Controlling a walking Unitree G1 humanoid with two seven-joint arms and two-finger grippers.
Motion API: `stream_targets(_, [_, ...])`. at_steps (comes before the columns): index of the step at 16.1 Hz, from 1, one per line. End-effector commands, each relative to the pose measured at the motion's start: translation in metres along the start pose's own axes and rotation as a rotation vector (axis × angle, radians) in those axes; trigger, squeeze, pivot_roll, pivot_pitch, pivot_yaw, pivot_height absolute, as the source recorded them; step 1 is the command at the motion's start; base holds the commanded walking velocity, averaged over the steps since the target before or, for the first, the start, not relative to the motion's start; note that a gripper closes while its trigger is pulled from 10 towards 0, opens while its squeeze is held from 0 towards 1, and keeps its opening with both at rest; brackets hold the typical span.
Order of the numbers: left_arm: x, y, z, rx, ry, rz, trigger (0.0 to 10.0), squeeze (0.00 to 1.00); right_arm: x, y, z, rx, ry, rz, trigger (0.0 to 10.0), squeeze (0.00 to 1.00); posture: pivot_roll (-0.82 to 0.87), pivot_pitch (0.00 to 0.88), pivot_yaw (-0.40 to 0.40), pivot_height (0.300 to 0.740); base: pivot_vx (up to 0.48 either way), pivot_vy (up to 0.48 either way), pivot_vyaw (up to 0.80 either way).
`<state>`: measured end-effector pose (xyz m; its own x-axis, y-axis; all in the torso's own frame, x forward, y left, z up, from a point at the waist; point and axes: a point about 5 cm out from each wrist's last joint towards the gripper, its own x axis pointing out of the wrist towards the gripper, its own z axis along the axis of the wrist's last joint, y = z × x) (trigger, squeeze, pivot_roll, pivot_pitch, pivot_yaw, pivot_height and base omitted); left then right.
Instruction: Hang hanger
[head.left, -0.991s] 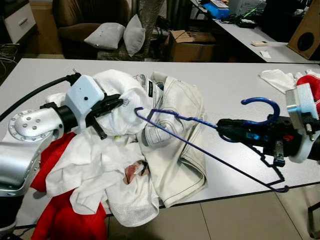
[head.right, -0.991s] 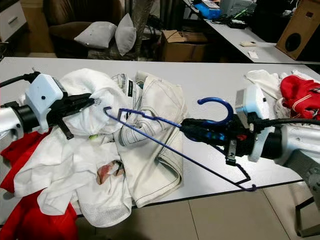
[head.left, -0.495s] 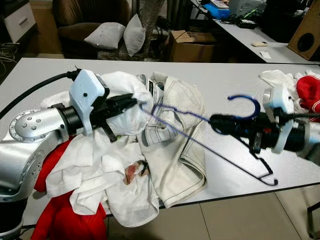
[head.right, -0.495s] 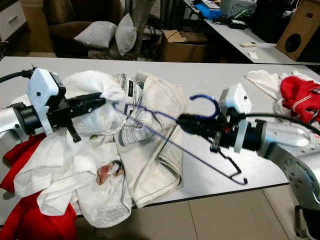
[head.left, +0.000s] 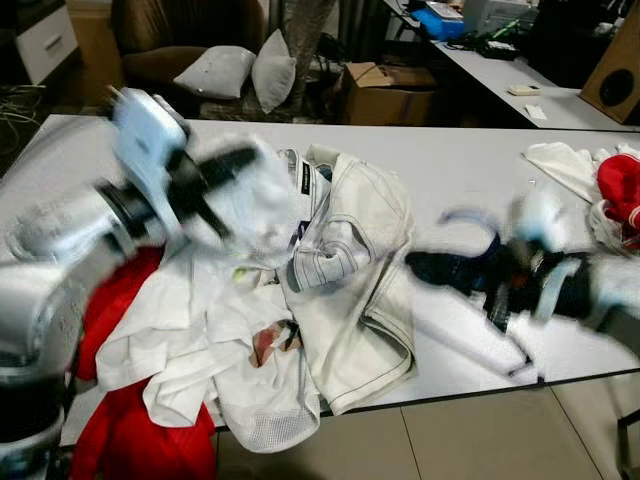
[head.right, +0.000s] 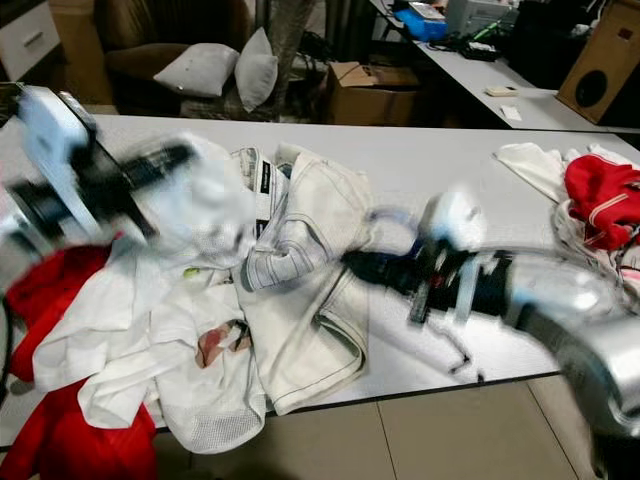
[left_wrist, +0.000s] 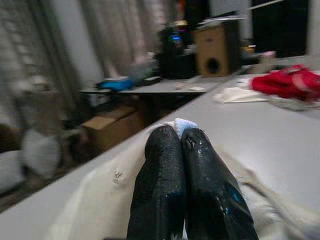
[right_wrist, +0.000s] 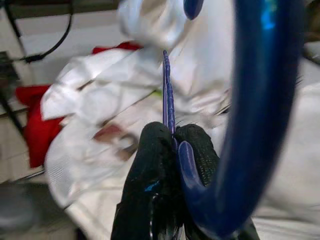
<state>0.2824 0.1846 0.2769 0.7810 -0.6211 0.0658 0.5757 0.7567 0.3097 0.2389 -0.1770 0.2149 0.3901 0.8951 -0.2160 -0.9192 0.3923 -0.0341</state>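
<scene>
At right centre of the head views, the right gripper (head.right: 352, 266) is badly blurred; in its wrist view the two black fingers (right_wrist: 150, 190) are pressed together on the thin blue wire hanger (right_wrist: 250, 100), whose thick curved hook fills the right of that frame. Hanger is held above the table, lower wire smeared.

Upper left of the head views: left gripper (head.left: 245, 157), also blurred, sits at a white garment (head.left: 265, 200). Its wrist view shows both fingers (left_wrist: 160, 185) closed together with a scrap of white cloth pinched at the tips.

Centre of frame: cream stitched trousers (head.right: 305, 270) lying crumpled on the long white table (head.right: 400, 150), beside the white pile. Red cloth (head.left: 130, 430) droops off the lower left edge. More red and white laundry (head.right: 600, 195) sits at far right.
</scene>
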Motion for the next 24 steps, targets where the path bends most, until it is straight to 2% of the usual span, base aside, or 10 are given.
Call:
stream_targets(1, [0.000, 0.008, 0.000, 0.039, 0.012, 0.069, 0.0, 0.00, -0.003, 0.002, 0.004, -0.033, 0.021, 0.003, 10.0, 0.00, 0.09, 0.000, -0.074, 0.740, 0.000, 0.000, 0.00])
stream_targets(4, [-0.005, 0.027, -0.001, 0.151, 0.063, 0.199, 0.0, 0.00, -0.013, 0.009, 0.014, -0.033, -0.011, 0.035, 10.0, 0.00, 0.09, 0.000, -0.076, 0.740, 0.000, 0.000, 0.00])
stream_targets(5, [-0.005, 0.025, -0.004, 0.185, 0.090, 0.160, 0.0, 0.00, -0.023, 0.007, 0.022, -0.038, -0.049, 0.016, 10.0, 0.00, 0.09, 0.000, -0.075, 0.740, 0.000, 0.000, 0.00])
stream_targets(9, [0.002, 0.014, -0.009, 0.110, 0.069, 0.105, 0.0, 0.00, -0.033, 0.002, 0.028, -0.048, -0.056, -0.028, 10.0, 0.00, 0.08, 0.000, -0.064, 0.740, 0.000, 0.000, 0.00])
stream_targets(11, [0.007, 0.006, -0.005, 0.089, 0.029, 0.031, 0.0, 0.00, -0.025, 0.000, 0.024, -0.045, -0.058, -0.069, 10.0, 0.00, 0.08, 0.000, -0.063, 0.740, 0.000, 0.000, 0.00])
stream_targets(15, [0.009, -0.013, -0.010, 0.103, 0.061, -0.111, 0.0, 0.00, -0.011, -0.005, 0.026, -0.036, -0.105, -0.055, 10.0, 0.00, 0.09, 0.000, -0.064, 0.740, 0.000, 0.000, 0.00])
stream_targets(19, [0.012, -0.018, -0.012, 0.099, 0.070, -0.117, 0.0, 0.00, -0.003, -0.007, 0.027, -0.031, -0.119, -0.037, 10.0, 0.00, 0.10, 0.000, -0.073, 0.740, 0.000, 0.000, 0.00])
stream_targets(21, [0.015, -0.029, -0.007, 0.056, 0.027, -0.172, 0.0, 0.00, 0.009, -0.014, 0.023, 0.006, -0.127, -0.089, 10.0, 0.00, 0.09, 0.000, -0.072, 0.740, 0.000, 0.000, 0.00])
stream_targets(22, [0.016, -0.028, -0.004, 0.046, 0.007, -0.157, 0.0, 0.00, 0.013, -0.013, 0.020, 0.030, -0.125, -0.088, 10.0, 0.00, 0.09, 0.000, -0.073, 0.740, 0.000, 0.000, 0.00])
stream_targets(24, [0.017, -0.021, 0.011, -0.006, -0.087, -0.105, 0.0, 0.00, 0.023, 0.000, -0.003, 0.073, -0.037, -0.036, 10.0, 0.00, 0.09, 0.000, -0.074, 0.740, 0.000, 0.000, 0.00])
